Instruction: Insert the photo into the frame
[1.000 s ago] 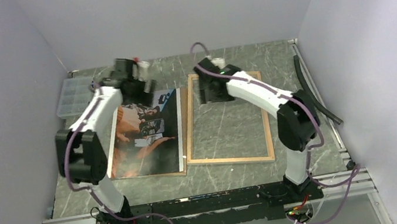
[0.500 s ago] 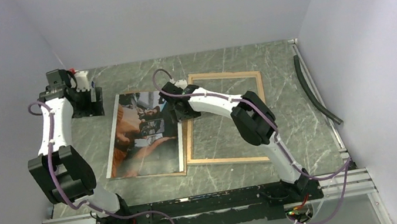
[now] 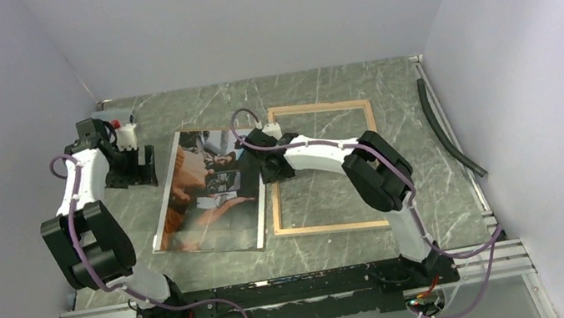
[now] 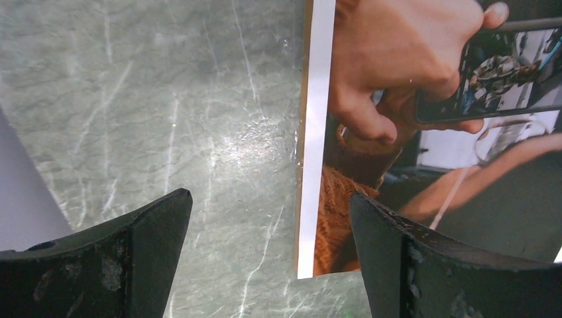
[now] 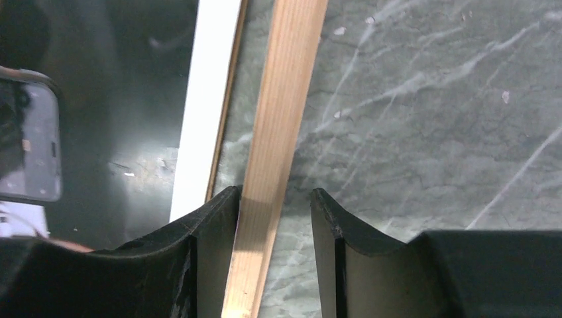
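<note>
Closer, right hand (image 5: 273, 195) half-spread astride frame (image 5: 291, 66) rail, unclear overhead, left hand (image 4: 268, 199) spread wide near photo (image 4: 397, 132).

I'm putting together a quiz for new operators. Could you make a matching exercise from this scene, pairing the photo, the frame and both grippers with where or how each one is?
Things:
1. photo
2. frame
3. left gripper
4. right gripper

Places or states:
A. fingers astride a light-wood rail
B. lying flat, wood rim up, furthest right
C. wide open at the photo's left edge
D. lying image up, left of the frame

Pairs: 1-D, 2-B, 3-C, 4-A.
</note>
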`<action>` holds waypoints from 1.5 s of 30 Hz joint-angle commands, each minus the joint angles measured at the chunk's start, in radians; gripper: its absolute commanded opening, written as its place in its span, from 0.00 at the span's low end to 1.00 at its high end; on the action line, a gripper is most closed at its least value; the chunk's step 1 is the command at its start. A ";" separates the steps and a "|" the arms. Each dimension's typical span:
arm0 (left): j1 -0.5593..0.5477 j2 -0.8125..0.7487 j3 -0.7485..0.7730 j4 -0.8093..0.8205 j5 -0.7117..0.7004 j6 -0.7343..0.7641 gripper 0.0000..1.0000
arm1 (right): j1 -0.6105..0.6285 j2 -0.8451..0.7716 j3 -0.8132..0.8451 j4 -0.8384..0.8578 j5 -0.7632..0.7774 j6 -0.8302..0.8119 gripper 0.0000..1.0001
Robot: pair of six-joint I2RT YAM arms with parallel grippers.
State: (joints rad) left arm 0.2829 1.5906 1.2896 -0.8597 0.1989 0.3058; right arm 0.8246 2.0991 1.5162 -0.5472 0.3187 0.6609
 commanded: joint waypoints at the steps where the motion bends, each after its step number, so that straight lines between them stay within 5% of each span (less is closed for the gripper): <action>1: 0.002 0.026 -0.049 0.069 0.035 0.044 0.95 | 0.000 -0.054 -0.045 0.011 0.012 -0.027 0.51; 7: 0.002 0.092 -0.049 0.097 0.026 0.048 0.94 | -0.001 -0.094 -0.030 -0.023 0.015 -0.061 0.65; 12: 0.002 0.165 -0.030 0.114 0.035 0.040 0.82 | -0.002 -0.186 -0.010 -0.036 0.008 -0.031 0.77; 25: 0.002 0.245 -0.011 0.202 -0.077 -0.001 0.61 | 0.018 -0.056 0.115 0.084 -0.296 0.105 0.81; 45: -0.001 0.294 -0.030 0.271 -0.094 -0.011 0.59 | -0.004 0.064 0.119 -0.021 -0.182 0.134 0.83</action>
State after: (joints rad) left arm 0.2829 1.8572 1.2453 -0.6083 0.0898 0.3153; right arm 0.8314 2.1273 1.5959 -0.5171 0.0780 0.7841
